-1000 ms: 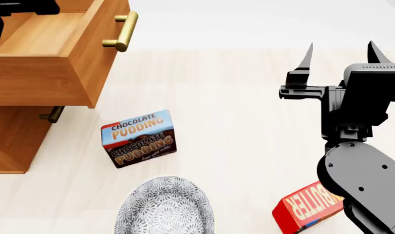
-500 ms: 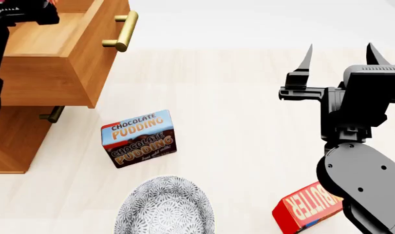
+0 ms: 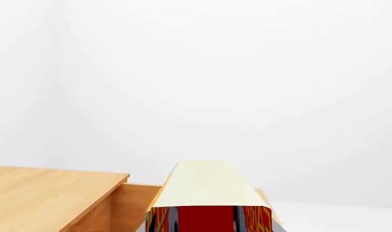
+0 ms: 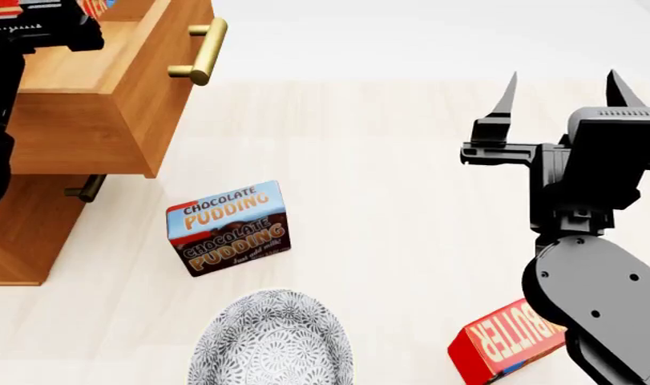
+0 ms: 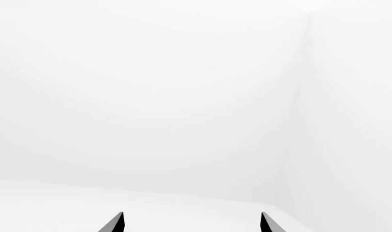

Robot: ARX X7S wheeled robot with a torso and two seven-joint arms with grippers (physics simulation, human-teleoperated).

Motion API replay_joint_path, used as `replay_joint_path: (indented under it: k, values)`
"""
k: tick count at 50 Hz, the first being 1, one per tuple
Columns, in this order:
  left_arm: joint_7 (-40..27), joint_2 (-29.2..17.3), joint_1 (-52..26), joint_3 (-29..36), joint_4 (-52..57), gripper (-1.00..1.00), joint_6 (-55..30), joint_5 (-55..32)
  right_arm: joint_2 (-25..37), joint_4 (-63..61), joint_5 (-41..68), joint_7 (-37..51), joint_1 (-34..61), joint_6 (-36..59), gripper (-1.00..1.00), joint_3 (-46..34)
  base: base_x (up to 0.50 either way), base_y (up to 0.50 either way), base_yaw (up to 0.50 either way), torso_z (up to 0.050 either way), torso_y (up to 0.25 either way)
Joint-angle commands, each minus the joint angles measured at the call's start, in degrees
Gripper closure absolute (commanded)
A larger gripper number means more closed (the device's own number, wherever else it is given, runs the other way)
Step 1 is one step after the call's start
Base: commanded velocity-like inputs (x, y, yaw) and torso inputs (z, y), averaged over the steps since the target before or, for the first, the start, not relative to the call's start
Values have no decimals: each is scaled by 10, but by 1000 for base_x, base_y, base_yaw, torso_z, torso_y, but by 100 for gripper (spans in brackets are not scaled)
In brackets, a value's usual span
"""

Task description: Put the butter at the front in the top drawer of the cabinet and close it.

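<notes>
Your left gripper [image 4: 42, 20] pinching butter [image 3: 209, 203] over open top drawer [image 4: 84, 96], right gripper [image 4: 560, 88] spread wide, idle

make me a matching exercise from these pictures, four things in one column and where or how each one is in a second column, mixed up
Things:
1. top drawer
2. Chocolate Pudding box
3. right gripper
4. patterned bowl

States:
A. at the near edge of the head view
B. pulled out, brass handle showing
C. fingers apart, nothing between them
D. on the floor between cabinet and bowl

Pairs: 1-B, 2-D, 3-C, 4-A
</notes>
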Motion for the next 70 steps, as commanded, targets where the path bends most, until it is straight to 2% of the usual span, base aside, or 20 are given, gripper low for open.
replay_joint_path:
  k: [1, 29, 30, 54, 61, 70]
  values:
    - [1, -1, -7, -13, 4, 100, 9, 11, 0, 0, -3, 2, -1, -1, -100, 1, 0, 0, 0, 0, 0]
    - [0, -1, -7, -12, 0, 100, 6, 18, -6, 8, -2, -2, -3, -5, -100, 4, 0, 0, 0, 0, 1]
    - [0, -1, -7, -12, 1, -100, 5, 18, -6, 8, -2, -2, -3, -5, -100, 4, 0, 0, 0, 10, 0]
    - [-8, -13, -1, -20, 23, -100, 5, 14, -6, 4, -1, -3, -7, -8, -100, 8, 0, 0, 0, 0, 0]
    - [-18, -24, -6, -38, 84, -100, 0, -29, -3, 3, -2, -2, -12, -11, -100, 9, 0, 0, 0, 0, 0]
    - [-32, -22, -8, -36, 230, -100, -6, -75, -3, 1, -2, -1, -14, -12, -100, 11, 0, 0, 0, 0, 0]
